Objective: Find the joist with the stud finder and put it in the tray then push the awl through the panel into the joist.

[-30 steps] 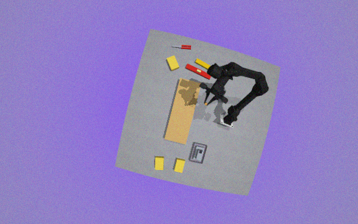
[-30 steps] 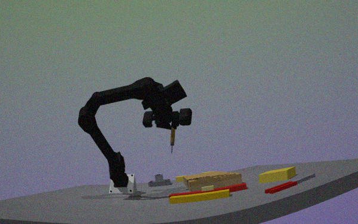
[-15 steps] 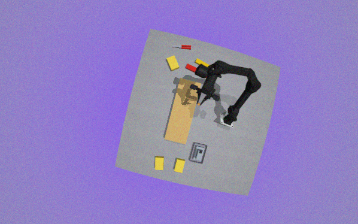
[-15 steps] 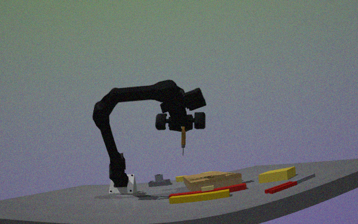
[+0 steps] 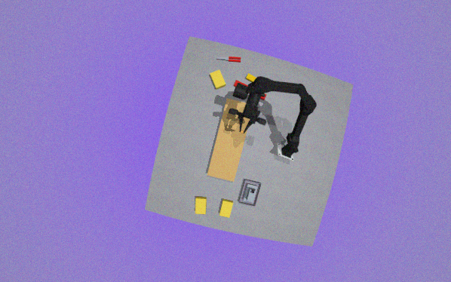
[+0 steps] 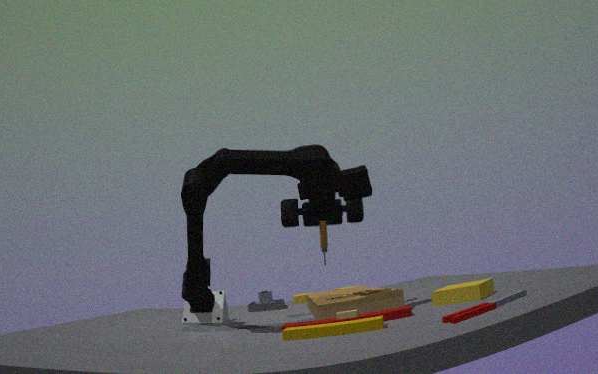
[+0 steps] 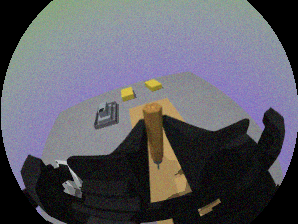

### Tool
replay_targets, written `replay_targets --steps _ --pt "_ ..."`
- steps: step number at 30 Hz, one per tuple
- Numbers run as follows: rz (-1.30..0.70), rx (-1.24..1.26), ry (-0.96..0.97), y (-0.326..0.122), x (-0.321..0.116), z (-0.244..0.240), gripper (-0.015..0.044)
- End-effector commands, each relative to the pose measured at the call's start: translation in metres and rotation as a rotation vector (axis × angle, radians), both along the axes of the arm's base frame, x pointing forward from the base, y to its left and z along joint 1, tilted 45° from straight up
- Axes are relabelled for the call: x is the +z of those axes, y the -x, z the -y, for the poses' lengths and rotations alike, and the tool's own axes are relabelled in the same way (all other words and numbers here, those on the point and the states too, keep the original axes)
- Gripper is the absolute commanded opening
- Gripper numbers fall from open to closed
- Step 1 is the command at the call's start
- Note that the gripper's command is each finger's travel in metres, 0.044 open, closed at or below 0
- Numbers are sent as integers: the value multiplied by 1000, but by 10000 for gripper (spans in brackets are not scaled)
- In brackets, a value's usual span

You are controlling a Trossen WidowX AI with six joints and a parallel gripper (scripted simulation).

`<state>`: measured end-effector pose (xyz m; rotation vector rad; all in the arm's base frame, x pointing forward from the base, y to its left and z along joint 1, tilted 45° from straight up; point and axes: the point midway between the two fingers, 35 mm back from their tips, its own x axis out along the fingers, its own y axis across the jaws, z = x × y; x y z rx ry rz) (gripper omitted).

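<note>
My gripper (image 5: 242, 132) (image 6: 323, 223) (image 7: 153, 120) is shut on the awl (image 6: 323, 237) (image 7: 156, 140), holding it by its orange-brown handle. The awl hangs about upright, its thin metal tip pointing down and well clear of the surface below. The tan floor panel (image 5: 221, 158) (image 6: 357, 301) (image 7: 170, 106) lies below the gripper, which is over its far part in the top view, near the right edge. Arm shadows fall on the panel, and no hole can be made out. The grey stud finder (image 5: 250, 191) (image 6: 265, 297) (image 7: 103, 111) sits in the tray (image 5: 258, 194) (image 7: 108, 124).
Two yellow blocks (image 5: 200, 206) (image 5: 226, 208) lie beyond the panel's near end, beside the tray. Another yellow block (image 5: 217, 79) (image 6: 463, 293), a red level (image 6: 398, 314), a yellow bar (image 5: 250, 78) (image 6: 332, 328) and a red-handled tool (image 5: 234, 59) (image 6: 469, 313) lie past its other end.
</note>
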<state>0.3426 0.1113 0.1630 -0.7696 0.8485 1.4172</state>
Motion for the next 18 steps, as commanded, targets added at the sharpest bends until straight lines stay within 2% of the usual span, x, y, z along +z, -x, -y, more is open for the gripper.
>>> replay_targets --steps 1,9,18 --pt "0 36 -34 -12 -6 1 0" --pt "-10 101 -93 -32 -25 6 0" --pt "-11 106 -98 -34 -27 6 0"
